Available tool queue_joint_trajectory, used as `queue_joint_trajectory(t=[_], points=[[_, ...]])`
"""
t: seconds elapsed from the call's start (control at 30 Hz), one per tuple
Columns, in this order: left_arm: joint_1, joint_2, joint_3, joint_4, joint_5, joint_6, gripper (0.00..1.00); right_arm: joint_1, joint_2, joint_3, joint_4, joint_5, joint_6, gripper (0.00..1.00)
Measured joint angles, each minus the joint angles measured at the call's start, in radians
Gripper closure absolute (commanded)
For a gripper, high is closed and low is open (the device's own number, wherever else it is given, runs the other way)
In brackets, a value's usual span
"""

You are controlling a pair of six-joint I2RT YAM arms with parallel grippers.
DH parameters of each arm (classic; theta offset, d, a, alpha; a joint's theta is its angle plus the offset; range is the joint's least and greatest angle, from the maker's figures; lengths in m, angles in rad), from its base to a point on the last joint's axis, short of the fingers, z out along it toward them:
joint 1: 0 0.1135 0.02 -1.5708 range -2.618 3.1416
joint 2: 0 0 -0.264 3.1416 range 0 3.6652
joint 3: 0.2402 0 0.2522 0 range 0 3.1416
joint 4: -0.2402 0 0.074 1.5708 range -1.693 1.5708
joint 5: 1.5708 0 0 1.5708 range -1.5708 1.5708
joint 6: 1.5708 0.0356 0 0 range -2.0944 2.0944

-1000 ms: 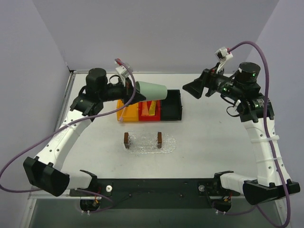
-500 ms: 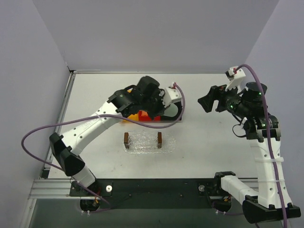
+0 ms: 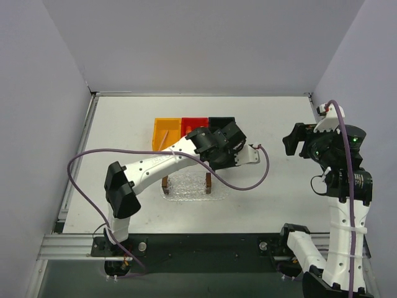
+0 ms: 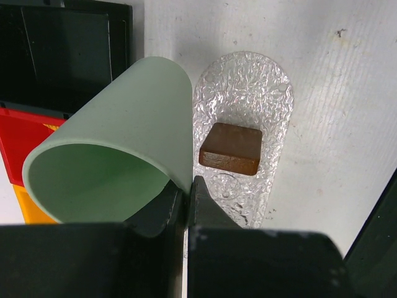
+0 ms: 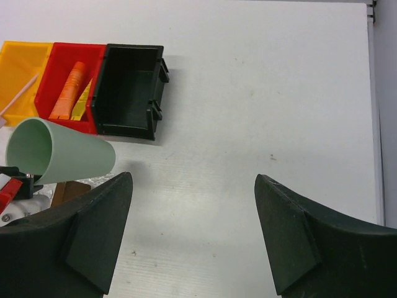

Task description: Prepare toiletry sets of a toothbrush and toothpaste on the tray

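Our left jaws pinch the pale green cup (image 4: 118,143), tilted over the tray (image 4: 276,105). Our right jaws stand wide. Toothpaste tubes (image 5: 67,93) lie in the red bin (image 5: 77,46), toothbrush (image 5: 22,93) in the orange bin (image 5: 25,45).

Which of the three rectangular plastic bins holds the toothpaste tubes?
The red middle bin: an orange tube and a yellow tube lie inside. The black bin looks empty; the orange bin holds only a thin pale toothbrush.
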Motion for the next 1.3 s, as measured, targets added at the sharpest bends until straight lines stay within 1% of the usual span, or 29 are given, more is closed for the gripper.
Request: queue_joint_trajectory(t=[0.23,0.47,0.63,0.97,1.3], points=[[-0.012,0.074,0.103,-0.088,0.004,0.028,1.00,-0.109,-0.003,-0.026,-0.021,-0.031,-0.020,0.26],[-0.024,0.127,0.159,-0.172,0.021,0.045,1.00,-0.245,0.029,-0.032,-0.026,-0.136,-0.027,0.26],[-0.044,0.164,0.187,-0.212,0.031,0.047,1.00,-0.307,0.046,-0.037,-0.028,-0.207,-0.030,0.26],[-0.064,0.229,0.212,-0.262,0.064,0.048,1.00,-0.348,0.063,-0.058,-0.031,-0.284,-0.052,0.26],[-0.066,0.249,0.216,-0.274,0.072,0.048,1.00,-0.361,0.066,-0.084,-0.031,-0.311,-0.056,0.27]])
